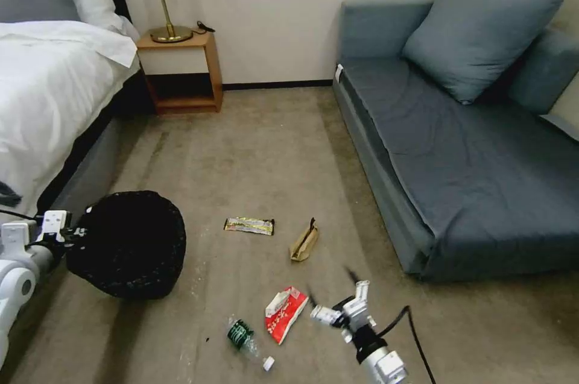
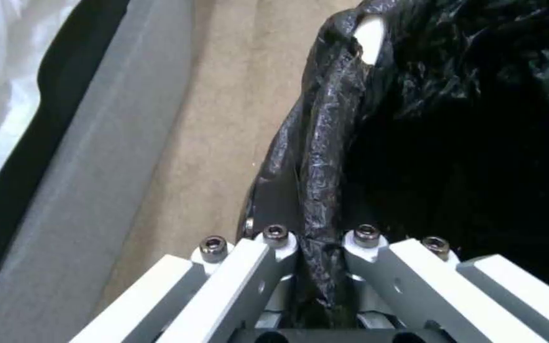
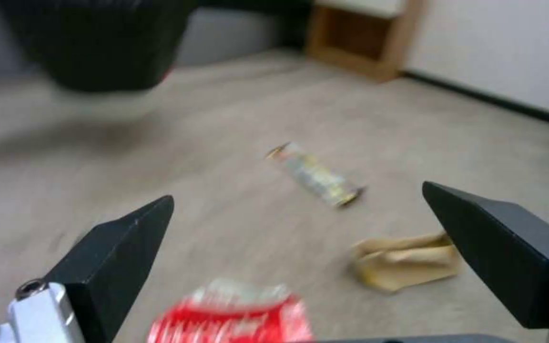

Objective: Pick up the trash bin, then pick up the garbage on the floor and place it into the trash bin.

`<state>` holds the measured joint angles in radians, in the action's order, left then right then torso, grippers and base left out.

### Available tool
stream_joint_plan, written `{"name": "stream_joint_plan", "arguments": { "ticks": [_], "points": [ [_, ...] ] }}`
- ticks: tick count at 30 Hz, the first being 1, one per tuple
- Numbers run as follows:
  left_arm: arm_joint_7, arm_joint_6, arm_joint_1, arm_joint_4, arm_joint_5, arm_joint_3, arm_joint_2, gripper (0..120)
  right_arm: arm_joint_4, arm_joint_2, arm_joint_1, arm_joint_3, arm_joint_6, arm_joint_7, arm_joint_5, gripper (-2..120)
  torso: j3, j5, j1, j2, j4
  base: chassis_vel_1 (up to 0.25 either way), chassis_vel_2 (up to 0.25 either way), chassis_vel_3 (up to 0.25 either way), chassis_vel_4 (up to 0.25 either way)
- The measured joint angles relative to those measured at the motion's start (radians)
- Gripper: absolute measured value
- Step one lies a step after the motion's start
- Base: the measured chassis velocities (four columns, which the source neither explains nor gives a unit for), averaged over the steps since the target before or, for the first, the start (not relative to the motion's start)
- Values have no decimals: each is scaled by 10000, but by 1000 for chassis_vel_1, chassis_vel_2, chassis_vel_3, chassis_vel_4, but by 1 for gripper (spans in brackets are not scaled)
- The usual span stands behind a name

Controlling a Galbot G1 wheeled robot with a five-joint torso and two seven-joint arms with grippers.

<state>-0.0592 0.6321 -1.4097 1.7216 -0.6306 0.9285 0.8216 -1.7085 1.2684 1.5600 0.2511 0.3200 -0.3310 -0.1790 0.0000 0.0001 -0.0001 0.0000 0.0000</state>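
The trash bin (image 1: 129, 245), lined with a black bag, hangs tilted just above the carpet at the left. My left gripper (image 1: 77, 231) is shut on its rim; the left wrist view shows the fingers (image 2: 268, 267) pinching the bag-covered rim of the bin (image 2: 325, 157). The garbage lies on the floor: a gold-black wrapper (image 1: 249, 225), a tan pouch (image 1: 304, 241), a red-white wrapper (image 1: 284, 313) and a clear bottle (image 1: 244, 336). My right gripper (image 1: 332, 285) hovers open just right of the red-white wrapper. In the right wrist view, the right gripper (image 3: 297, 193) frames the red wrapper (image 3: 236, 314), pouch (image 3: 401, 259) and gold wrapper (image 3: 316, 175).
A bed (image 1: 54, 88) runs along the left, close behind the bin. A wooden nightstand (image 1: 181, 70) with a lamp stands at the back wall. A blue-grey sofa (image 1: 470, 149) fills the right side. Open carpet lies between them.
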Motion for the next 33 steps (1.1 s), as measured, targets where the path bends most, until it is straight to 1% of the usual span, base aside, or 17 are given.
{"name": "stream_joint_plan", "arguments": {
  "ticks": [2,3,6,7,10,11,12,15,16,17,19,22,23,26,27,31,33],
  "points": [
    [-6,10,-61,-16,29,1,6,4,408,-534,-602,-337,-190,-498,-42,100,0,1,0,0,1,0,0,0,0],
    [-6,10,-61,-16,29,1,6,4,408,-534,-602,-337,-190,-498,-42,100,0,1,0,0,1,0,0,0,0],
    [-38,30,-247,20,123,91,39,4,1277,-1253,-1827,-952,-239,-1277,-437,100,0,0,1,-1,2,0,0,0,0],
    [-38,30,-247,20,123,91,39,4,1277,-1253,-1827,-952,-239,-1277,-437,100,0,0,1,-1,2,0,0,0,0],
    [-66,60,-528,197,203,269,126,4,2330,-1587,-3489,-1774,44,-1882,-904,100,1,1,1,-1,-1,0,0,0,0],
    [-66,60,-528,197,203,269,126,4,2330,-1587,-3489,-1774,44,-1882,-904,100,1,1,1,-1,-1,0,0,0,0],
    [-68,72,-633,285,237,327,178,4,2745,-1587,-4091,-2047,226,-2013,-1207,100,1,1,1,0,1,0,0,0,0],
    [-83,120,-998,594,321,521,349,4,3902,-1318,-5392,-2571,1094,-2372,-2880,100,1,1,1,0,4,0,0,0,0],
    [-83,120,-998,594,321,521,349,4,3902,-1318,-5392,-2571,1094,-2372,-2880,100,1,1,1,0,4,0,0,0,0],
    [-95,129,-1161,735,374,608,423,4,4264,-1168,-5753,-2743,1435,-2578,-3558,100,1,0,1,0,2,0,0,0,0],
    [-103,132,-1262,815,401,664,469,4,4435,-1089,-5929,-2851,1580,-2705,-3838,100,1,0,1,0,1,0,0,0,0],
    [-168,134,-1805,1162,528,974,696,3,5121,-635,-6466,-3177,2074,-3060,-4752,100,1,-1,1,-1,0,0,0,0,0],
    [-168,134,-1805,1162,528,974,696,3,5121,-635,-6466,-3177,2074,-3060,-4752,100,1,-1,1,-1,0,0,0,0,0],
    [-266,65,-2387,1486,649,1356,913,3,5732,-168,-6708,-3199,2301,-2947,-5192,100,1,-1,1,0,1,0,0,0,0],
    [-266,65,-2387,1486,649,1356,913,3,5732,-168,-6708,-3199,2301,-2947,-5192,100,1,-1,1,0,1,0,0,0,0],
    [-365,-21,-2838,1805,779,1627,1155,3,6328,269,-6931,-3202,2418,-2755,-5581,99,0,-1,1,0,1,0,0,0,0],
    [-385,-25,-2910,1880,800,1650,1221,3,6552,413,-7025,-3214,2466,-2687,-5778,99,0,-2,1,0,1,0,0,0,0]
  ]
}}
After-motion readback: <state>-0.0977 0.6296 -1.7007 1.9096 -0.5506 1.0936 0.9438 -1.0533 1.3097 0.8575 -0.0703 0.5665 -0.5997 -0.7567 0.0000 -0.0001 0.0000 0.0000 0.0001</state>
